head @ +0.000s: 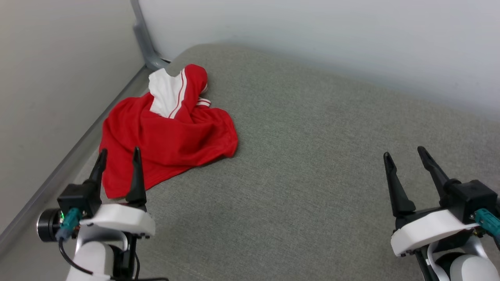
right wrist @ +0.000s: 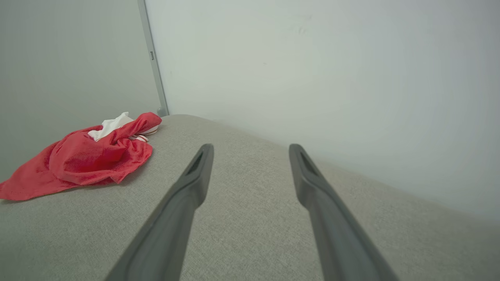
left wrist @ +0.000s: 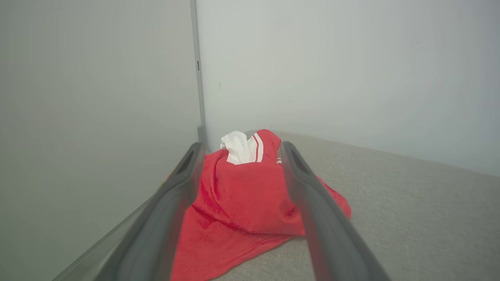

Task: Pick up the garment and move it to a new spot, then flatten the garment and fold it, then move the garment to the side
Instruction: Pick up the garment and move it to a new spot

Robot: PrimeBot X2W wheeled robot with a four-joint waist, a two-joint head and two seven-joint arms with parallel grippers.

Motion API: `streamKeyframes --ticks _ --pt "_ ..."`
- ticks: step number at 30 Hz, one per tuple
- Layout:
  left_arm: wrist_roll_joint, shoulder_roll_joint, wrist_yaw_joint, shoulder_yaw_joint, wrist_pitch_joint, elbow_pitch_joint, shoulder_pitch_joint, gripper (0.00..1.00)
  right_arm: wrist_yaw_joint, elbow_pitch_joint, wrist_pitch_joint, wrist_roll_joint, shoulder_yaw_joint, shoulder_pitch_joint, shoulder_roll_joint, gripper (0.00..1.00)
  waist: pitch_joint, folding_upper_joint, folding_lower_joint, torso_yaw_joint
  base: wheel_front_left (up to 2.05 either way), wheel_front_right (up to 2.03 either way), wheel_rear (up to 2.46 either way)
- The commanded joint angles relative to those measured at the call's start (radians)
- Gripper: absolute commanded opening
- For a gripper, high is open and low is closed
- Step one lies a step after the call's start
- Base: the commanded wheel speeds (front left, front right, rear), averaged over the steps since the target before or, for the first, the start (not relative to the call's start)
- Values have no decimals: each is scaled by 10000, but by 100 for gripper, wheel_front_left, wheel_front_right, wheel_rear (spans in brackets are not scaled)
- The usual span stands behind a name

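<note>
Lying crumpled, garment [head: 168,132] beyond left fingers [head: 136,171].

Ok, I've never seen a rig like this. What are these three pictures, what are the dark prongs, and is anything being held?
It is a two-armed robot. The head view looks down from its head; the other two look along each wrist's fingers. The prongs are its grippers: left gripper and right gripper, both open and holding nothing. On the grey cushion a crumpled red shirt with a white sleeve lies near the wall corner. The left gripper points at it; the right sits well aside.
</note>
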Motion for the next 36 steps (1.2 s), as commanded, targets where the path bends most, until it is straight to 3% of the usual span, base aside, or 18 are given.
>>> streamKeyframes --ticks 1,10,11,22,23,28,29,30,31,36 --pt "-120 124 -97 51 94 155 -522 100 -7 -132 88 -156 20 -261 -7 100 546 0 0 -396 0 0 0" --pt "-1464 1112 -595 409 1824 1382 -3045 100 -7 -605 382 -525 121 -1059 -7 100 2349 0 0 -1468 0 0 0" --pt "-1950 1561 -687 392 2650 1938 -3735 100 -7 -540 321 -489 117 -1298 -7 100 2820 0 0 -1785 0 0 0" --pt "-3664 3370 -773 -81 6392 4187 -5218 100 -7 -228 5 -407 329 -2080 -7 100 4159 0 0 -2616 0 0 0" --pt "-3984 3712 -776 -259 7128 4677 -5379 100 -7 -121 -80 -341 376 -2159 -7 100 4320 0 0 -2716 0 0 0" --pt "-4439 3814 -779 -689 8143 5268 -5396 100 -7 0 -140 -300 428 -2247 -5 100 4424 0 0 -2784 0 0 0" --pt "-4559 3756 -779 -792 8386 5404 -5368 94 -7 15 -137 -282 436 -2260 -5 100 4437 0 0 -2788 0 0 0" --pt "-4788 3650 -781 -1082 9007 5707 -5284 39 -7 7 -222 -233 500 -2293 -5 100 4429 0 0 -2794 0 0 0" --pt "-4819 3648 -780 -1127 8882 5704 -5327 0 -7 29 -227 -231 502 -2287 -5 100 4410 0 0 -2796 0 0 0" --pt "-4515 3703 -742 -1227 7622 5666 -5494 0 -7 211 -252 -195 446 -2239 -5 100 4018 0 0 -2759 0 0 0"
